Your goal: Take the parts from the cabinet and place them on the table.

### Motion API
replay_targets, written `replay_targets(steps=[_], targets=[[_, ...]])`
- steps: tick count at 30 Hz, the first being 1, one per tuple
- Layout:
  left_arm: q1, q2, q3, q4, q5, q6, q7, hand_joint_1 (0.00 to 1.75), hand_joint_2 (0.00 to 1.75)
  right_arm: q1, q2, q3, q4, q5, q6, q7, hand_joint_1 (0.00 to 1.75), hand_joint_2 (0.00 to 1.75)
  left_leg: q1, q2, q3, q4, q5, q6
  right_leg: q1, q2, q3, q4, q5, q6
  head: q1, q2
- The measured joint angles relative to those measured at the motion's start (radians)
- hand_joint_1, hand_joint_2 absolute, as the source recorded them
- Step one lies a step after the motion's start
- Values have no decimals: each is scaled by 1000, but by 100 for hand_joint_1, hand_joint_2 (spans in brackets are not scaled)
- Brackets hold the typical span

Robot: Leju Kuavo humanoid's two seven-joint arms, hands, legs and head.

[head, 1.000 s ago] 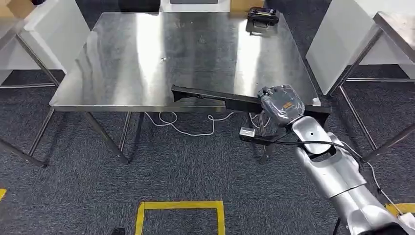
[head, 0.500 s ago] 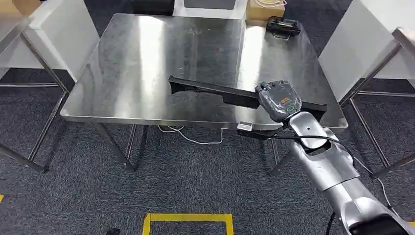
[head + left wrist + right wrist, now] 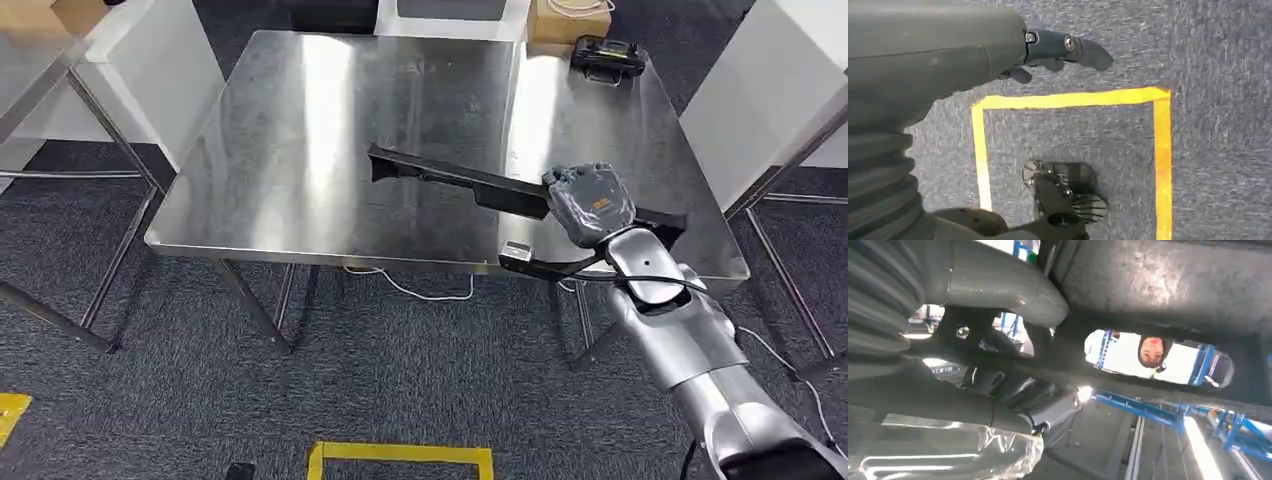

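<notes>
A long black part (image 3: 450,180) lies slanted just above the steel table (image 3: 300,150), over its near right quarter. My right hand (image 3: 590,203) grips it near its right end. In the right wrist view the same black part (image 3: 1168,285) crosses close over my right hand (image 3: 973,295), with a person, blue shelving and ceiling lights behind it. My left hand (image 3: 948,55) hangs over the carpet with its fingers (image 3: 1068,47) holding nothing.
A small black device (image 3: 606,56) and a cardboard box (image 3: 568,20) sit at the table's far right edge. White panels flank the table on both sides. A white cable (image 3: 430,292) lies on the carpet beneath. Yellow floor tape (image 3: 400,458) marks a square near me.
The view has moved closer to the table. My right hand has carried the black part forward, from over the table's near edge to above its top.
</notes>
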Motion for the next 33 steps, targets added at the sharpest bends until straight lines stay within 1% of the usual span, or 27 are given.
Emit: replay_targets(steps=[4,18,33], targets=[[0,1,0,0,0,0,0,0,175,1,1,0,8,0,0,0,175,175,0,0,0,0,-3,-1,1,0,-1,-1,-2,-2,0,0],[0,3,0,0,-8,8,-13,0,175,1,1,-15,34,7,-1,-2,175,175,2,1,1,-1,-3,-1,2,1,0,0,-2,-2,0,0],[0,3,0,0,-15,8,-13,0,175,2,-3,-28,50,10,0,-3,175,175,2,2,1,-1,-3,-1,3,1,0,0,-2,-2,1,0]])
